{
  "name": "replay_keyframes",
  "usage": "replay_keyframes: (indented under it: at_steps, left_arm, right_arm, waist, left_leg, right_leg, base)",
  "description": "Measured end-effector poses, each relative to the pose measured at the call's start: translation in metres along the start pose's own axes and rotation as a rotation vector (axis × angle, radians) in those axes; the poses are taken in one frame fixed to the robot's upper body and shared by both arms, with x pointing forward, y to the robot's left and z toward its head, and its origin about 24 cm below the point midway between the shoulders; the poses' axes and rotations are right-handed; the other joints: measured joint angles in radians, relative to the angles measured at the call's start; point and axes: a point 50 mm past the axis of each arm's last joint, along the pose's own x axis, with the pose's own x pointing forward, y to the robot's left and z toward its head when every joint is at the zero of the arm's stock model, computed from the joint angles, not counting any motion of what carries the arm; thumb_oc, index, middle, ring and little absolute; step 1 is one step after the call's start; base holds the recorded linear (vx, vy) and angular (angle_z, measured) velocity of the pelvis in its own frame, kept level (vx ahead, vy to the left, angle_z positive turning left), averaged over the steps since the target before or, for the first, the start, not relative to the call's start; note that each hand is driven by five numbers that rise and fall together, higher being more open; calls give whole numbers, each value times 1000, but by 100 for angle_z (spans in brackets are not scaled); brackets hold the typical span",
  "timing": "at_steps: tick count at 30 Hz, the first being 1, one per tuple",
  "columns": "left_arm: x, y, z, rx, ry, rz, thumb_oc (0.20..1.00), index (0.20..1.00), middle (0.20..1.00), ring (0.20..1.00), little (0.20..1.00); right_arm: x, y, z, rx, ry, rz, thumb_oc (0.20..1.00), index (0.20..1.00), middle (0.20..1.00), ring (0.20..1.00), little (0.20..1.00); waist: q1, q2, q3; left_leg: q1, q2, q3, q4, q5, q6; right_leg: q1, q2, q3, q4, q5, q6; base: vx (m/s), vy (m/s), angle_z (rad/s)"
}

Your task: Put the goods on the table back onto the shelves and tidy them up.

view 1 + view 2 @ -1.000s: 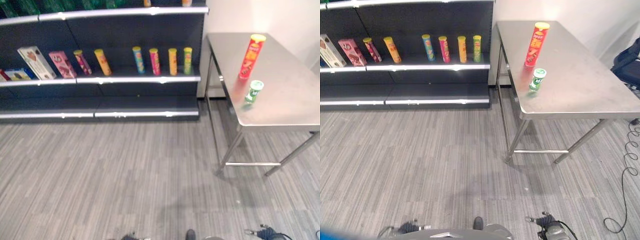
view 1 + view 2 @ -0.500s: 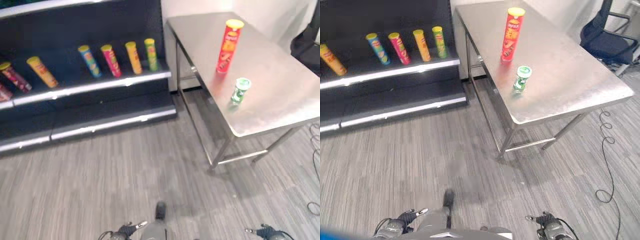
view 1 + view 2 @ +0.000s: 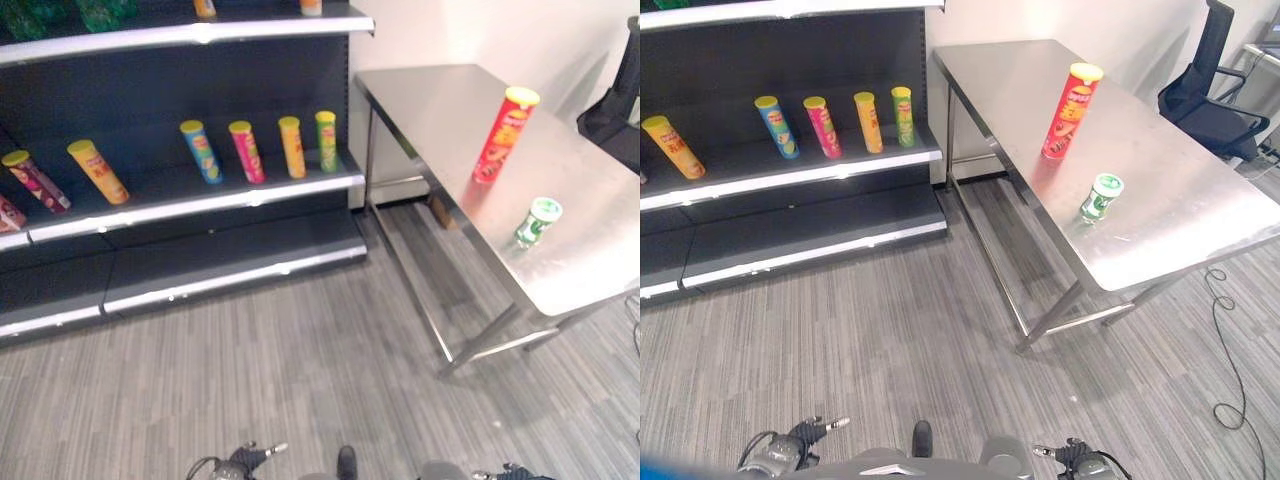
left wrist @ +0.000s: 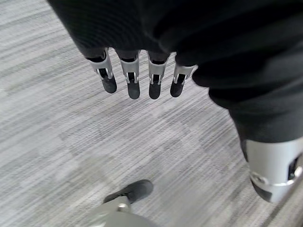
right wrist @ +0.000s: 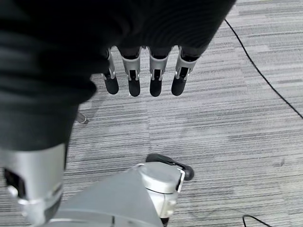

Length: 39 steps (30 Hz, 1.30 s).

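Two goods, a tall red crisp tube (image 3: 1069,110) and a short green-lidded can (image 3: 1101,197), stand untouched on the steel table (image 3: 1200,215) while the view has swung, both left hand (image 4: 137,75) and right hand (image 5: 142,73) hanging straight-fingered, empty.

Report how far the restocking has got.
Done: nothing yet. The tall red can and short green can stand on the steel table. In hand: nothing; left hand and right hand hang open over the floor. Left: carry both to the shelf beside the standing cans there.
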Motion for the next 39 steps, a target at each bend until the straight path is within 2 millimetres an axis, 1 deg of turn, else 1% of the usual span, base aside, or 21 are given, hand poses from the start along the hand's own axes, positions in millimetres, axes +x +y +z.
replay_keyframes:
  at_steps: [4, 8, 10, 12, 15, 20, 21, 22, 23, 24, 25, 26, 27, 29, 30, 31, 32, 33, 36, 38, 39]
  left_arm:
    - [0, -1, 2, 10, -4, -3, 1000, 1000, 1000, 1000, 1000]
    - [0, -2, 6, 43, -20, -9, 1000, 1000, 1000, 1000, 1000]
    - [0, -7, 4, 38, -29, -23, 1000, 1000, 1000, 1000, 1000]
    - [-1, -9, 5, 33, -35, -27, 1000, 1000, 1000, 1000, 1000]
    - [-1, -11, 12, 29, -62, -31, 1000, 1000, 1000, 1000, 1000]
    - [0, -13, 18, 17, -76, -39, 1000, 1000, 1000, 1000, 1000]
    - [0, -11, 26, -6, -95, -32, 1000, 1000, 1000, 1000, 1000]
    - [1, -12, 37, -68, -126, -35, 1000, 1000, 1000, 1000, 1000]
    - [0, -9, 44, -86, -151, -34, 1000, 1000, 1000, 1000, 1000]
    - [0, -5, 44, -91, -149, -28, 1000, 1000, 1000, 1000, 1000]
    - [0, -15, 39, -94, -129, -52, 1000, 1000, 1000, 1000, 1000]
    - [0, -16, 35, -103, -120, -58, 1000, 1000, 1000, 1000, 1000]
    - [0, -21, 34, -90, -104, -74, 1000, 1000, 1000, 1000, 1000]
    - [1, -15, 15, -118, -37, -50, 1000, 1000, 1000, 1000, 1000]
    - [-1, -17, 2, -124, -5, -50, 1000, 1000, 1000, 1000, 1000]
    - [-1, -20, 6, -118, -17, -59, 1000, 1000, 1000, 1000, 1000]
    - [1, -18, 25, -108, -66, -58, 1000, 1000, 1000, 1000, 1000]
    - [2, -14, 40, -102, -105, -50, 1000, 1000, 1000, 1000, 1000]
    - [2, -10, 50, -88, -130, -40, 1000, 1000, 1000, 1000, 1000]
    - [3, -7, 49, -74, -131, -29, 1000, 1000, 1000, 1000, 1000]
    - [2, -1, 45, -66, -128, -11, 1000, 1000, 1000, 1000, 1000]
  right_arm:
    - [0, 0, 0, -1, 3, -1, 1000, 1000, 1000, 1000, 1000]
    - [-1, 4, -9, -1, 31, 7, 1000, 1000, 1000, 1000, 1000]
    - [-1, 4, -12, -2, 37, 8, 1000, 1000, 1000, 1000, 1000]
    - [0, 0, 0, -1, -5, -1, 1000, 1000, 1000, 1000, 1000]
    - [0, -16, 18, -4, -65, -41, 1000, 1000, 1000, 1000, 1000]
    - [0, -26, 21, -8, -76, -66, 1000, 1000, 1000, 1000, 1000]
    - [0, -25, 20, -9, -74, -63, 1000, 1000, 1000, 1000, 1000]
    - [1, -26, 21, -7, -72, -65, 1000, 1000, 1000, 1000, 1000]
    - [1, -27, 21, -9, -60, -68, 1000, 1000, 1000, 1000, 1000]
    - [2, -25, 22, -11, -42, -65, 1000, 1000, 1000, 1000, 1000]
    - [2, -38, 24, -10, -28, -96, 1000, 1000, 1000, 1000, 1000]
    - [1, -46, 20, -4, -22, -118, 1000, 1000, 1000, 1000, 1000]
    - [0, -53, 13, -15, -10, -139, 1000, 1000, 1000, 1000, 1000]
    - [1, -50, 14, 59, 0, -137, 1000, 1000, 1000, 1000, 1000]
    - [0, -45, 0, 60, 28, -129, 1000, 1000, 1000, 1000, 1000]
    - [-1, -45, -14, 58, 57, -133, 1000, 1000, 1000, 1000, 1000]
    - [-3, -37, -31, 60, 104, -115, 1000, 1000, 1000, 1000, 1000]
    - [-2, -33, -25, 63, 86, -105, 1000, 1000, 1000, 1000, 1000]
    - [0, -25, -3, 75, -3, -82, 1000, 1000, 1000, 1000, 1000]
    - [0, -25, 3, 77, -30, -83, 1000, 1000, 1000, 1000, 1000]
    - [0, -26, 5, 83, -35, -87, 1000, 1000, 1000, 1000, 1000]
  waist:
    - [-5, -17, 10]
    - [-17, -56, 9]
    - [-28, -52, 8]
    - [-24, -35, -4]
    - [-23, -18, -6]
    - [-14, 2, 12]
    - [-1, -2, 37]
    - [6, -20, 71]
    - [18, -40, 110]
    - [27, -58, 121]
    - [34, 27, 119]
    - [32, 28, 103]
    - [7, 45, 110]
    - [16, 36, 97]
    - [4, 32, 63]
    - [-27, 59, 43]
    - [-31, 46, 22]
    - [-51, 49, 16]
    - [-53, 49, 16]
    - [-53, 40, 8]
    - [-46, 24, 11]
  left_leg:
    - [-1, 12, -1, 4, -10, -2]
    - [30, 20, -18, 0, -36, -43]
    - [61, 42, -50, 0, -62, -82]
    - [68, 86, -51, 0, -79, -114]
    - [83, 124, -53, 6, -77, -151]
    - [49, 138, -48, 113, -106, -199]
    - [-10, 125, -49, 223, -109, -207]
    - [-189, 98, -82, 498, -74, -269]
    - [-334, 88, -120, 699, 3, -299]
    - [-350, 98, -100, 607, 5, -284]
    - [-318, 228, -124, 287, 21, -271]
    - [-264, 299, -189, -5, 52, -305]
    - [-284, 308, -210, -5, 56, -299]
    - [-182, 220, -129, -5, 63, -282]
    - [-102, 175, -102, 0, 75, -265]
    - [-72, 175, -92, 2, 70, -260]
    - [-11, 122, -9, -4, 25, -164]
    - [6, 92, 19, -4, -21, -117]
    - [15, 63, 73, -3, -49, -75]
    - [24, 26, 77, 2, -51, -72]
    - [14, 4, 90, 2, -44, -60]
  right_leg:
    - [-22, 51, -33, -207, 40, -17]
    - [9, 83, -111, -387, 214, -25]
    - [83, 118, -91, -458, 276, -61]
    - [93, 159, -110, -458, 256, -119]
    - [114, 194, -133, -457, 243, -157]
    - [137, 210, -141, -459, 210, -169]
    - [131, 201, -132, -459, 208, -172]
    - [94, 187, -130, -441, 203, -179]
    - [80, 180, -130, -421, 189, -206]
    - [98, 174, -121, -465, 161, -164]
    - [56, 242, -141, -338, 65, -128]
    - [16, 199, -123, -133, -6, -239]
    - [48, 219, -80, -198, 23, -140]
    - [125, 190, -28, -358, 26, -69]
    - [136, 172, -79, -391, 131, -123]
    - [157, 191, -90, -422, 131, -135]
    - [144, 169, -50, -402, 132, -122]
    - [105, 145, -22, -332, 128, -106]
    - [-6, 116, 5, -122, 109, -82]
    - [-65, 57, 29, -1, 54, -23]
    - [-90, 19, 33, 36, 51, -17]
  base:
    - [131, -5, -6]
    - [132, -86, 15]
    - [147, -143, 30]
    - [150, -188, 17]
    - [154, -215, 15]
    - [32, -122, 9]
    - [-27, -126, 34]
    - [64, -46, 36]
    - [196, 125, 25]
    - [256, 195, -25]
    - [293, 285, -49]
    - [321, 374, -35]
    - [314, 444, -50]
    - [222, 403, -133]
    - [213, 488, -116]
    - [199, 581, -82]
    - [164, 629, -47]
    - [136, 572, -82]
    - [56, 264, -47]
    - [3, 178, 0]
    - [29, 116, 2]
